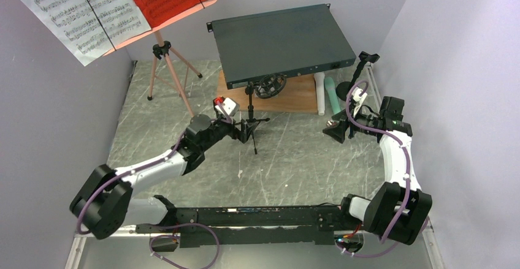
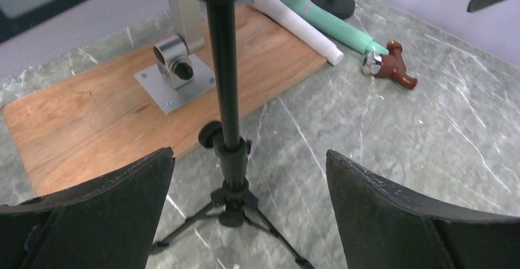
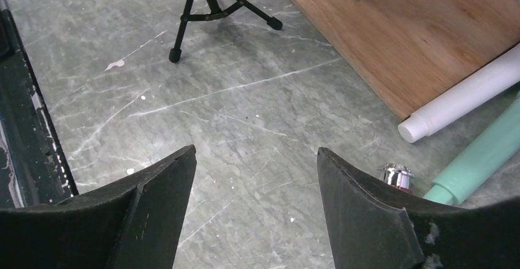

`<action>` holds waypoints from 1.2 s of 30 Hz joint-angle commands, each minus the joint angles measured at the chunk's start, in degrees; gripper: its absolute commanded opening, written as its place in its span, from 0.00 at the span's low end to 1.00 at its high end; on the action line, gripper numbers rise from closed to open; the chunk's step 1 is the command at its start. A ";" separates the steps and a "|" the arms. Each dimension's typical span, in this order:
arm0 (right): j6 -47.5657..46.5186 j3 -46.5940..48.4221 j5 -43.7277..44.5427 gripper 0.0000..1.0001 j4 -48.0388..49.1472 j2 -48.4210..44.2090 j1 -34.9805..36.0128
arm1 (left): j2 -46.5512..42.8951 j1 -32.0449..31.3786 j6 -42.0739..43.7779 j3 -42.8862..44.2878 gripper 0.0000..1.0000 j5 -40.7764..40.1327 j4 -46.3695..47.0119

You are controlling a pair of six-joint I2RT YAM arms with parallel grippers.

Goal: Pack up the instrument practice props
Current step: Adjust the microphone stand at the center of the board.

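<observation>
- The left pincer [image 2: 248, 157] is hovering spread wide, its 2 fingers flanking the pole of the small black tripod stand [image 2: 228, 97] with a gap on each side.
- The tripod stand is standing upright on the tabletop [image 2: 398, 134], just beside the wooden board [image 2: 92, 116].
- The right pincer [image 3: 256, 154] is hanging spread above the tabletop; the white tube [image 3: 466, 100] and mint tube [image 3: 484, 159] are lying side by side just beyond it.
- The salmon-pink music stand [image 1: 168, 67] is standing well apart from both pincers.
</observation>
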 commanded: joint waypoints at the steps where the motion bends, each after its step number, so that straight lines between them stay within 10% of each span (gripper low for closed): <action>1: -4.38 0.79 -4.03 0.75 -1.50 -1.15 -0.13 | 4.21 0.23 -0.66 4.80 0.98 -2.43 9.46; 12: -4.99 0.94 -4.30 0.75 -2.00 -1.33 -0.08 | 9.55 0.23 -1.81 10.20 0.80 -4.28 10.81; 24: -4.85 0.77 -4.70 0.75 -1.81 -1.41 -0.02 | 10.86 0.15 4.25 12.65 0.28 -0.23 7.45; 30: -5.85 0.63 -6.84 0.76 -2.77 -1.19 0.05 | 7.83 0.14 9.04 13.39 0.01 9.35 2.18; 36: -5.42 0.06 -9.58 0.79 -3.16 -1.09 1.48 | 4.83 0.29 8.69 15.37 0.00 21.44 -3.61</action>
